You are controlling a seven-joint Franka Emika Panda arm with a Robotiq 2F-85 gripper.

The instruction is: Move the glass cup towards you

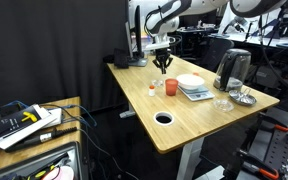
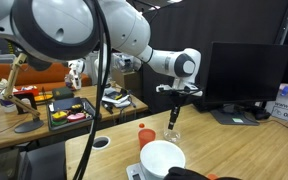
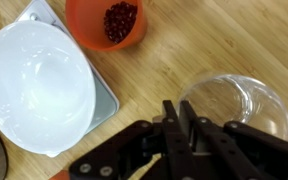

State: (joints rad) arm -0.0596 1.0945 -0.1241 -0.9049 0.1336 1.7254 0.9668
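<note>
The glass cup point(image 3: 236, 104) is a short clear tumbler standing on the wooden table; it also shows faintly in an exterior view point(image 2: 173, 134). My gripper point(image 3: 181, 112) points straight down at the cup's near rim, its two fingers almost together, and hovers above the glass. It shows in both exterior views point(image 1: 166, 68) point(image 2: 173, 122). The orange cup point(image 3: 106, 22), holding small red pieces, stands apart from the glass, beside the white bowl.
A white bowl point(image 3: 34, 85) sits on a grey scale point(image 3: 102, 96) next to the orange cup point(image 1: 170, 88). A kettle point(image 1: 234, 68), a wider clear glass piece point(image 1: 222, 102) and a metal plate point(image 1: 244, 98) stand further along. A round hole point(image 1: 164, 117) is in the tabletop.
</note>
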